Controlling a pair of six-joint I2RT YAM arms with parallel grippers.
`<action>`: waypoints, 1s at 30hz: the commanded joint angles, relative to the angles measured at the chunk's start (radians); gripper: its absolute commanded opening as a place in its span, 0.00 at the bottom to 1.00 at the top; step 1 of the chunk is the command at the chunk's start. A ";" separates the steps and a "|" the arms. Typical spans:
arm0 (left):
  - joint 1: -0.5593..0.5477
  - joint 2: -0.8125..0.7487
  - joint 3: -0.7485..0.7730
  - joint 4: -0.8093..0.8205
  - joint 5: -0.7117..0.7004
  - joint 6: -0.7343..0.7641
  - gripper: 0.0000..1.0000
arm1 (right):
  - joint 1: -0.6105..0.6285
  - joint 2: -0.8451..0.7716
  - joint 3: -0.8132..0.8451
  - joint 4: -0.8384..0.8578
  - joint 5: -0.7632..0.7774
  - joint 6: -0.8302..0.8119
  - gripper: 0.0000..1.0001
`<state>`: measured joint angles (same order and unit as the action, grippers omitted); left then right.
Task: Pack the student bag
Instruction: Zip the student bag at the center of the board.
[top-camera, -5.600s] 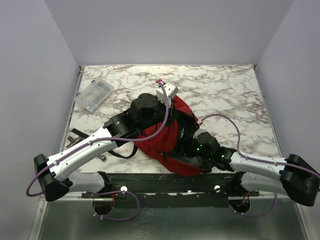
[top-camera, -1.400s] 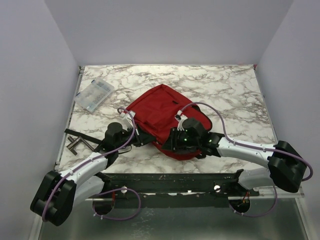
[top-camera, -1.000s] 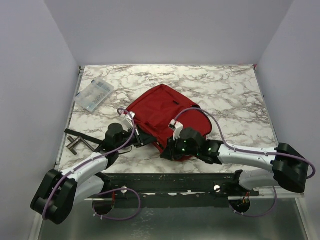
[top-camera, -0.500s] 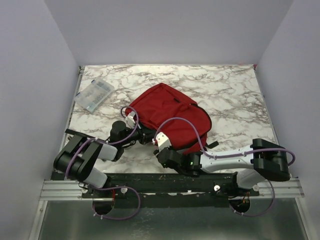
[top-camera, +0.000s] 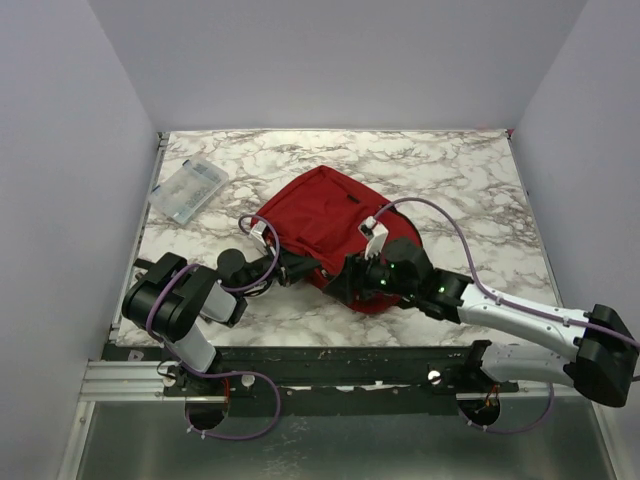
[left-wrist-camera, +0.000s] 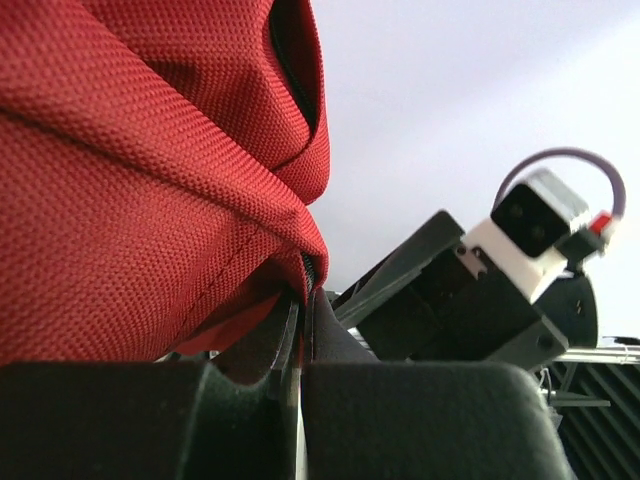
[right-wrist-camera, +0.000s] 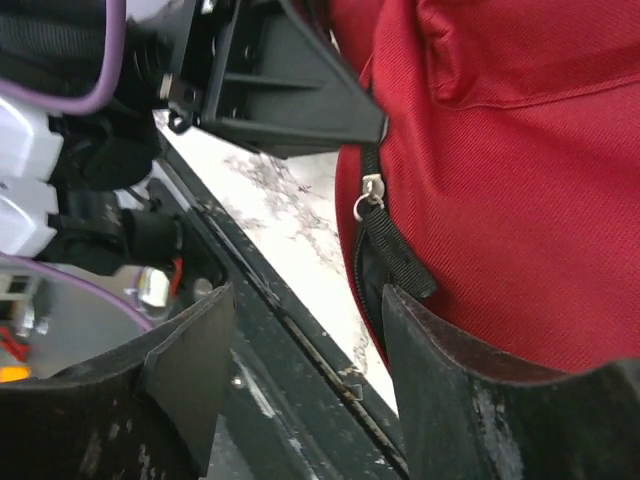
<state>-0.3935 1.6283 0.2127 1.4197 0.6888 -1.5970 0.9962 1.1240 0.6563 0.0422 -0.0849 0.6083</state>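
Bag (top-camera: 335, 215): red woven cloth, matt, coarse weave. Zip pull (right-wrist-camera: 366, 196): bright metal, with a black webbing tab (right-wrist-camera: 400, 262). Table (top-camera: 450, 190): marble-patterned, smooth. Case (top-camera: 188, 189): clear plastic. Right gripper (right-wrist-camera: 305, 300): matt black plastic, scuffed.

Open desk (top-camera: 470, 190) far and right.
The student bag (top-camera: 335, 215) fills the near centre; a clear case (top-camera: 188, 188) sits far-left.

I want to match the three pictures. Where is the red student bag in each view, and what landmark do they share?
Top external: the student bag lies mid-table, between both arms.
Left wrist: the student bag fills the upper left.
Right wrist: the student bag covers the right side.
Shared landmark: the left gripper, shut on the bag's zipper edge; low centre in its own view, top centre in the right wrist view.
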 joint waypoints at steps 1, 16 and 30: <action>0.007 -0.026 -0.010 0.177 -0.008 0.056 0.00 | -0.108 0.018 0.051 -0.079 -0.222 0.113 0.61; 0.001 -0.060 -0.021 0.162 -0.001 0.090 0.00 | -0.324 0.114 -0.036 0.060 -0.502 0.322 0.47; -0.025 -0.123 0.010 0.025 -0.014 0.140 0.00 | -0.364 0.161 -0.125 0.316 -0.664 0.440 0.49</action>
<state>-0.4023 1.5562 0.1982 1.3964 0.6880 -1.4876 0.6346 1.2190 0.5480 0.1566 -0.6086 0.9691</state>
